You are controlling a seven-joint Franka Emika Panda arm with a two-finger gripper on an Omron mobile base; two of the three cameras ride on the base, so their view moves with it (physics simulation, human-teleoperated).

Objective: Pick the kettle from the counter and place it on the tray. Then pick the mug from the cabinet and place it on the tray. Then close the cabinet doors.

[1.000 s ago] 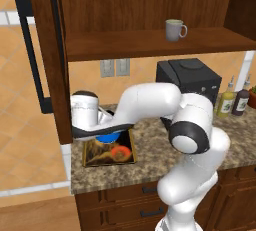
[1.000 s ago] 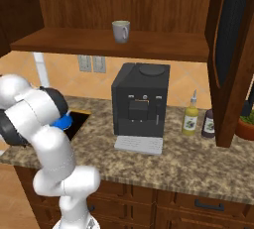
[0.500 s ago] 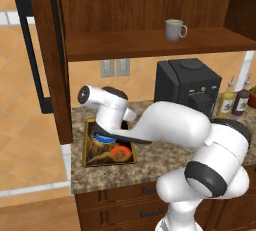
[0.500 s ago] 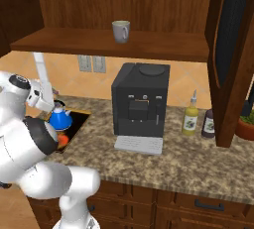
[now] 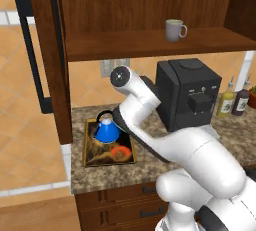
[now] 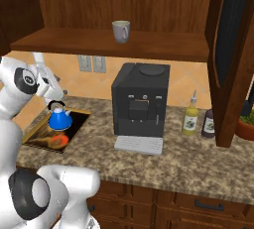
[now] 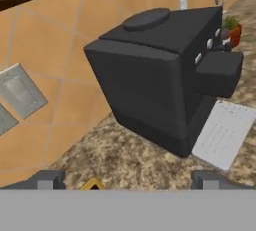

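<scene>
On tray (image 5: 90, 156) sits kettle (image 5: 107, 129); fingers (image 7: 45, 179) spread wide, released; mug (image 5: 174, 29) on cabinet (image 5: 150, 42) shelf.

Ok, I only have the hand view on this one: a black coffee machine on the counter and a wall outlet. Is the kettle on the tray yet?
Observer: Yes. The kettle stands upright on the tray, at the end nearer the wall.
Operator: And the mug?
Observer: The mug is on the cabinet shelf, above the coffee machine, so that step is not yet done.
</scene>
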